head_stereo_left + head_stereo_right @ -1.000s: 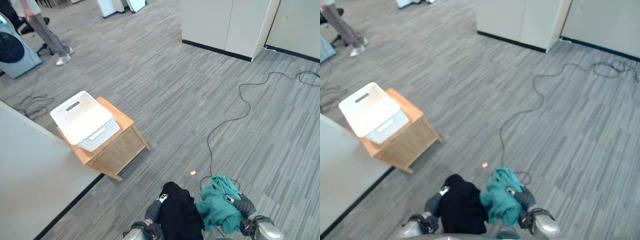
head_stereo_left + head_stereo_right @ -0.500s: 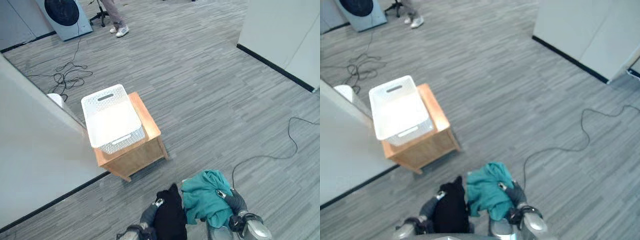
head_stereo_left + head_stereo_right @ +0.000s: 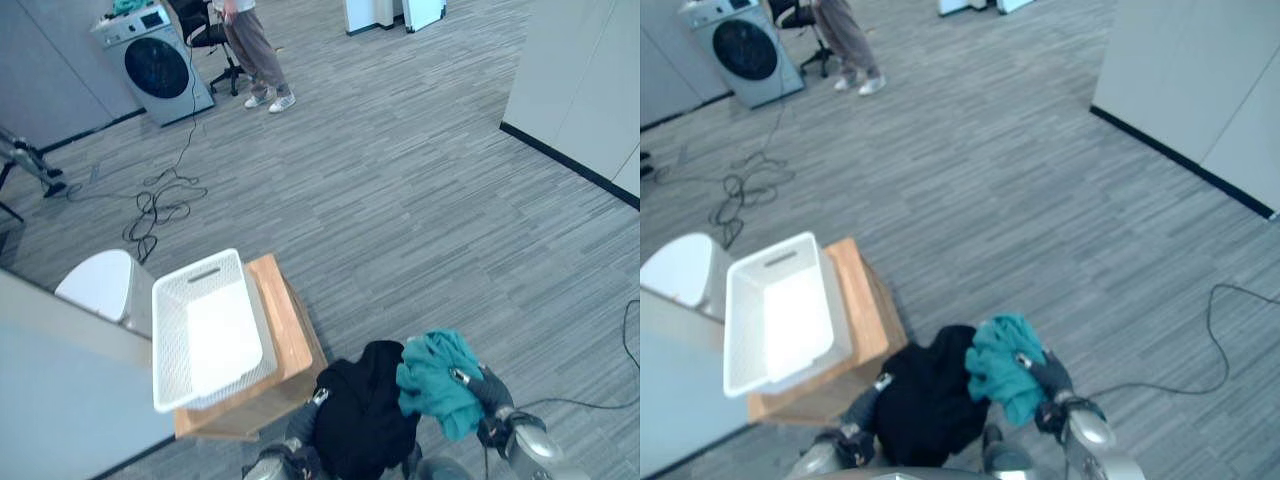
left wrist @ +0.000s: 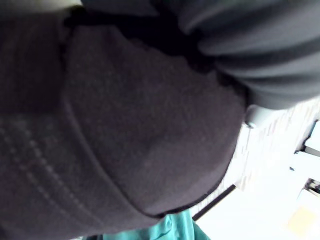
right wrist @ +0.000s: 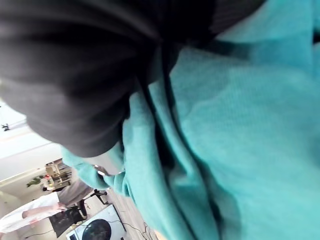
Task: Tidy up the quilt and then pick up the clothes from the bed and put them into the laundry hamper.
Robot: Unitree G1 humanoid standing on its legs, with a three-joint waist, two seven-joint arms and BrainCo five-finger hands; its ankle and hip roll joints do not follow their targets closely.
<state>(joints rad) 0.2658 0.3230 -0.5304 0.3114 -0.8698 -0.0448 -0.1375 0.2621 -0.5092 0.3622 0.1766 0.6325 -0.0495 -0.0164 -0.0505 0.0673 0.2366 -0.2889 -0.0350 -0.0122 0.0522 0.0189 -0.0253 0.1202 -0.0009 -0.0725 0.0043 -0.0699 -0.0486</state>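
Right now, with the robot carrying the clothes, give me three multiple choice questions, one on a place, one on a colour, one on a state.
1. Where does the white hamper stand?
A. on the carpet by the washing machine
B. on a small wooden table
C. on a chair

2. What colour is the garment at the right robot hand?
A. teal
B. red
C. white

3. What is in the hamper?
A. the black garment
B. both garments
C. no clothes

Answers:
1 B, the wooden table shows under and beside the hamper.
2 A, the teal garment bunches over the right robot hand, while the black garment drapes the left robot hand.
3 C, its white inside shows bare in the eye views.
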